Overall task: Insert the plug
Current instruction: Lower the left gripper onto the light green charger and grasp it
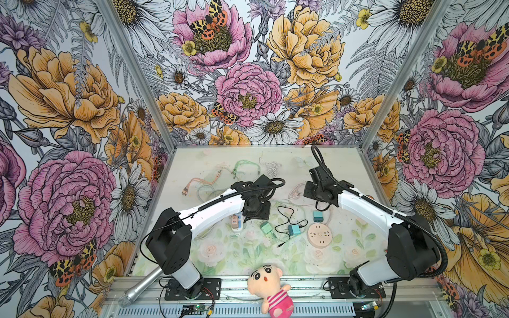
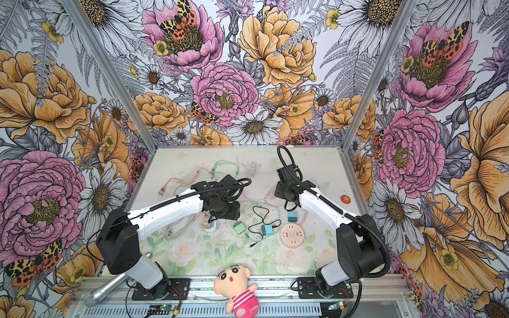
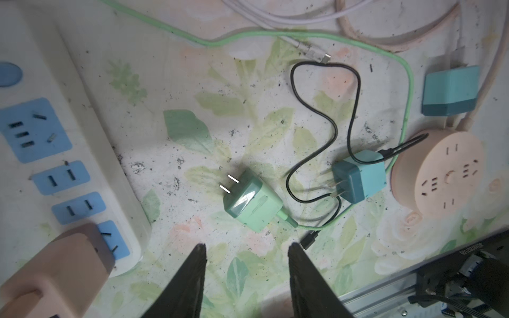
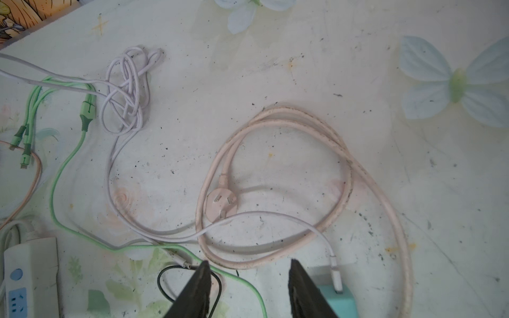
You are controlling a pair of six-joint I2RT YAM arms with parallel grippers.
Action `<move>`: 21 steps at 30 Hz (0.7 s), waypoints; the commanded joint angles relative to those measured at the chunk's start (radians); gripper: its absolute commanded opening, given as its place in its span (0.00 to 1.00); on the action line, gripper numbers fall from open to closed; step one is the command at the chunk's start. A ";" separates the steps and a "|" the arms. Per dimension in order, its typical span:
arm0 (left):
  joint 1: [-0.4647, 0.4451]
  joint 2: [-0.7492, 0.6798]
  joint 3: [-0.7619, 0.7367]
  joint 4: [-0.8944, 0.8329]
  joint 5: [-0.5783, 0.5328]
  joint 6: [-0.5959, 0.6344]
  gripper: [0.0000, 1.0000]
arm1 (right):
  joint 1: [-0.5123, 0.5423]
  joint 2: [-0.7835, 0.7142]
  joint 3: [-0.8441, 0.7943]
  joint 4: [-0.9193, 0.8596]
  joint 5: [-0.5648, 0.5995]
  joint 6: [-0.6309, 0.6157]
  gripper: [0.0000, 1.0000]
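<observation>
A: The cell has walls [image 1: 248, 90] printed with big flowers, and the table [image 1: 234, 154] carries a pale mat with roses. What lies on it?

B: Many cables and chargers. A white power strip [image 3: 88, 137] lies at the left side in both top views, just by the left arm's wrist.

A: And where is the plug?

B: I see several, and I cannot tell which one the task means. A pink plug [image 3: 63, 269] sits on the end of the strip, over its last socket; whether it is fully in, I cannot tell. A green plug [image 3: 253, 205] lies on its side on the mat, near the strip but apart from it. Its two prongs are bare and turned toward the strip's side.

A: How is the left gripper [image 3: 248, 245]?

B: It hangs above the mat, its jaws parted about halfway, with nothing between them. The green plug lies just beyond the fingertips, not touched.

A: What is near the green one?

B: A teal charger [image 3: 358, 176] with a thin black cable [image 3: 292, 82] lies beside it, and a round pink socket [image 3: 440, 170] stands just beside that. A second teal charger [image 3: 449, 90] is a little farther.

A: And the right gripper [image 4: 249, 261]?

B: It is also parted and empty. Below it the thick pink cord [image 4: 350, 179] makes loops, and its three-pin plug [image 4: 221, 205] lies inside them, pins up. A white cable [image 4: 124, 90] is tangled farther away.
</observation>
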 commanded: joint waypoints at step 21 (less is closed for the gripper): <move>-0.024 0.134 -0.049 0.085 -0.044 -0.408 0.65 | -0.006 -0.097 -0.123 0.106 0.044 -0.048 0.50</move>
